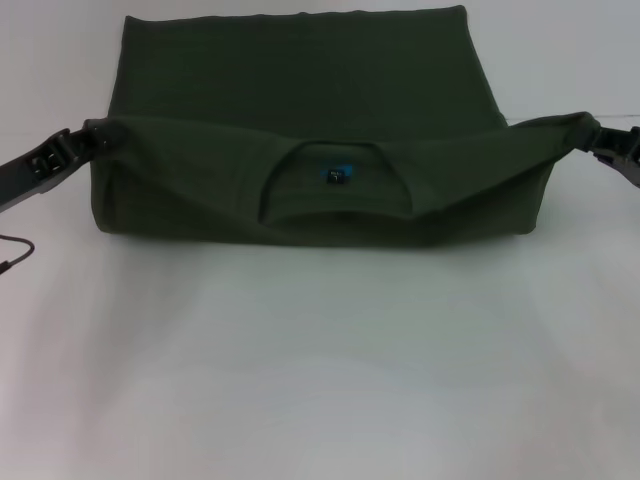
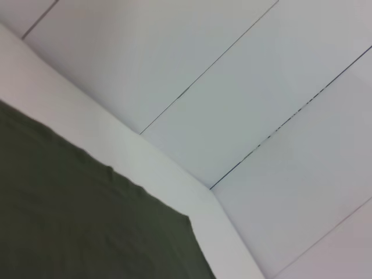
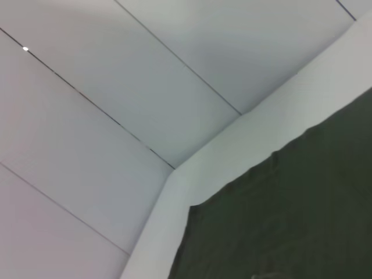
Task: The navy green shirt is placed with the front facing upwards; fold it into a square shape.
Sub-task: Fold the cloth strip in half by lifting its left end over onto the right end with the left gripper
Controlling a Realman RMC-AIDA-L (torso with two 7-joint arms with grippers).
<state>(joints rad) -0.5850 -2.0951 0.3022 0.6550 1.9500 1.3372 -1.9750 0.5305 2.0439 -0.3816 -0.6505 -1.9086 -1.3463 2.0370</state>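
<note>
The navy green shirt (image 1: 300, 80) lies on the white table (image 1: 320, 380) at the far middle, plain fabric showing on its far half. Its collar end is lifted and pulled taut over the near half, with the round collar and blue label (image 1: 335, 175) facing me. My left gripper (image 1: 88, 137) is shut on the shirt's left shoulder corner. The right gripper (image 1: 585, 128) is shut on the right shoulder corner. Both hold the fabric above the table. Each wrist view shows some green cloth, shirt (image 2: 70, 221) and shirt (image 3: 302, 215), not the fingers.
A thin dark cable (image 1: 15, 250) loops in at the table's left edge. White tabletop spreads in front of the shirt. The wrist views show the table edge (image 2: 151, 157), the table edge (image 3: 232, 151) and pale panels beyond.
</note>
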